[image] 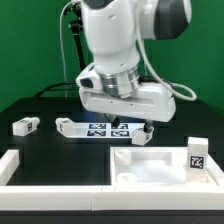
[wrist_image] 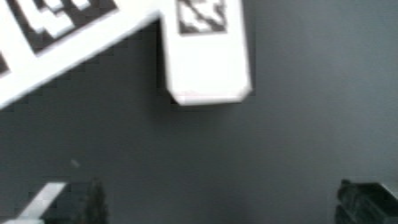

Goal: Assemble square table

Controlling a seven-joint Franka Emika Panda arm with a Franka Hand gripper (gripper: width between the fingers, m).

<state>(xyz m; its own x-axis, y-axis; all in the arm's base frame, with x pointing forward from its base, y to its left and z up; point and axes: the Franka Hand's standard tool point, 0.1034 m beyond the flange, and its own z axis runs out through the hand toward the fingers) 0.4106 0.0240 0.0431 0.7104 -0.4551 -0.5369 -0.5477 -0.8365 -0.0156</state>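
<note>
**Gripper** (image: pixel 143 133): hanging low over black table (image: pixel 40 105), at the ext. view's right end of the marker board (image: pixel 100 128). In wrist view (wrist_image: pixel 214 200) jaws are standing wide apart. Nothing is lying between fingers (wrist_image: pixel 63 200), so it's gripping nothing.

**Top** (image: pixel 150 170): lying flat, rim up, at front of table toward ext. view's right, just beside rails (image: pixel 60 188).

**Leg 1** (image: pixel 197 154): standing upright at top's right end, tag facing cam. It's sitting on the top, not behind it.

**Leg 2** (image: pixel 25 125): lying on table at ext. view's left, well apart from top.

**Leg 3** (wrist_image: pixel 205 60): showing in wrist view, lying ahead of fingers, not between them. Tagged end is sitting close by a tagged white strip (wrist_image: pixel 54 50). Can't tell which pc that strip is.
</note>
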